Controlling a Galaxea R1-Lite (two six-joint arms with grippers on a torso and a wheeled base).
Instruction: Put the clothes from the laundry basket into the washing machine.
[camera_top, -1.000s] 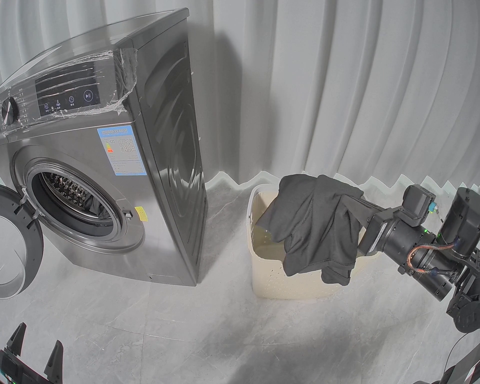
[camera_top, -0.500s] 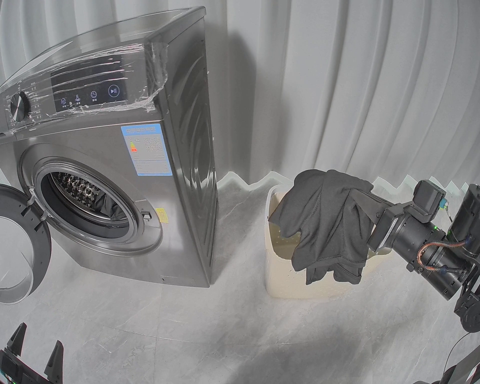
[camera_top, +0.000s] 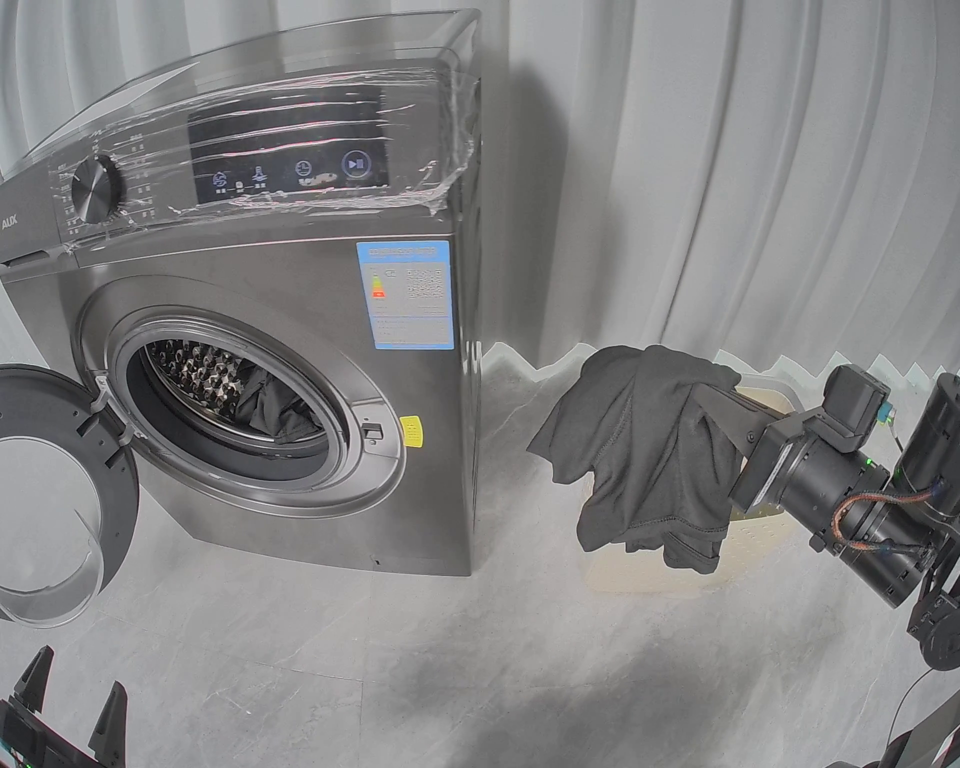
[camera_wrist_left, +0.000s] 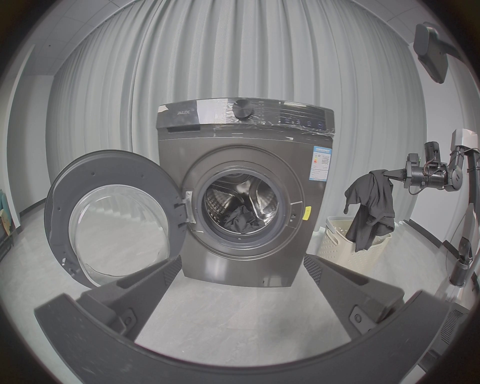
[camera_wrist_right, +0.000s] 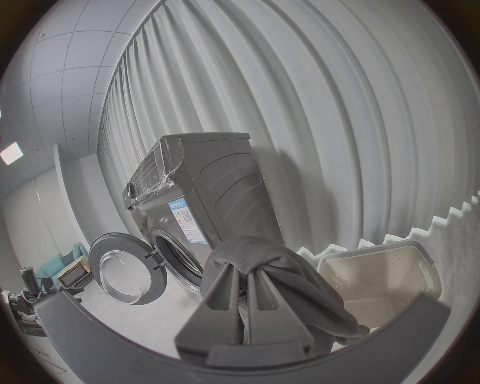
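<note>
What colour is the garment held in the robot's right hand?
The garment is plain dark grey, nearly black; the head view shows it best.

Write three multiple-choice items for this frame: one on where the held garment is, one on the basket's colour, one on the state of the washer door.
1. Where is the dark garment that the right end effector grips?
A. In the drum.
B. Hanging in the air by the laundry basket.
C. Flat on the floor.

2. What colour is the laundry basket?
A. Blue.
B. Red.
C. Cream.

3. How is the washing machine door?
A. Swung open.
B. Shut.
C. Taken off.

Answers:
1 B, the cloth droops from the end effector beside the basket, clear of the floor.
2 C, its perforated walls are pale cream.
3 A, it stands swung out to the machine's side.
</note>
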